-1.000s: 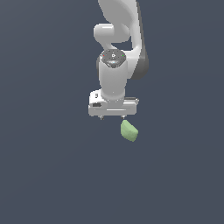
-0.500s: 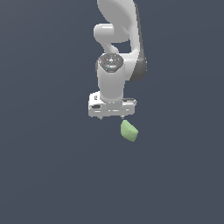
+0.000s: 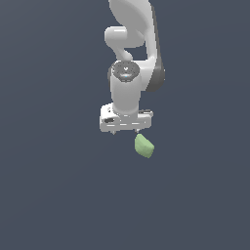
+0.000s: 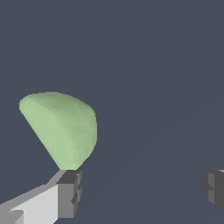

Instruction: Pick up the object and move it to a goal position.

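Pincer (image 3: 126, 131) no higher than before, wide open, empty; object (image 3: 144, 146) just below, beside one fingertip (image 4: 69, 192).

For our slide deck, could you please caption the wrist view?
Open hand above a dark surface, the pale green object lying off one fingertip rather than between the two.

Surface (image 3: 53, 195): a flat, uniform dark slate-blue ground is seen filling the exterior view; no edge or seam can be made out.
Lying on it: one pale green lump (image 3: 144, 146), matte and rounded, is seen near the middle of the exterior view, a touch toward its right.
Wrist view: the same lump (image 4: 61, 127) is shown against plain dark ground (image 4: 153, 65); contact with the ground cannot be confirmed.
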{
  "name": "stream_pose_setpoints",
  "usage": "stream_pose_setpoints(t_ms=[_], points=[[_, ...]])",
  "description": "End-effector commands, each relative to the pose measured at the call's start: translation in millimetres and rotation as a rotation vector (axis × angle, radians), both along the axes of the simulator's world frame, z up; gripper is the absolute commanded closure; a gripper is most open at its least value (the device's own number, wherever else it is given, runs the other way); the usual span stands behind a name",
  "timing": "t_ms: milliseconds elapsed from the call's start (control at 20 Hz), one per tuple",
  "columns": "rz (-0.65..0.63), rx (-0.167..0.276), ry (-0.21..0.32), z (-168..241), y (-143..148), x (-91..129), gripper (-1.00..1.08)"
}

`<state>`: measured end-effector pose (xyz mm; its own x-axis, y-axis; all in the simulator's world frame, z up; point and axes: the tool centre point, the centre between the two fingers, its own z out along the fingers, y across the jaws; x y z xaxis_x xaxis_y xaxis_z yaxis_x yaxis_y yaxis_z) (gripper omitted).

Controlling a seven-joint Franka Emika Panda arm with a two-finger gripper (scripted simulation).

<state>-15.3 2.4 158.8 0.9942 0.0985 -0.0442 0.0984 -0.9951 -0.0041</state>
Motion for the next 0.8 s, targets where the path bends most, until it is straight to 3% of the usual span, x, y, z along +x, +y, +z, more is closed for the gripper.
stream_pose_setpoints(t_ms=[0, 750], points=[[0.032, 0.0, -0.002, -1.8, 4.4, 1.3, -0.92], [0.429, 0.008, -0.031, -22.3, 58.5, 16.1, -0.92]])
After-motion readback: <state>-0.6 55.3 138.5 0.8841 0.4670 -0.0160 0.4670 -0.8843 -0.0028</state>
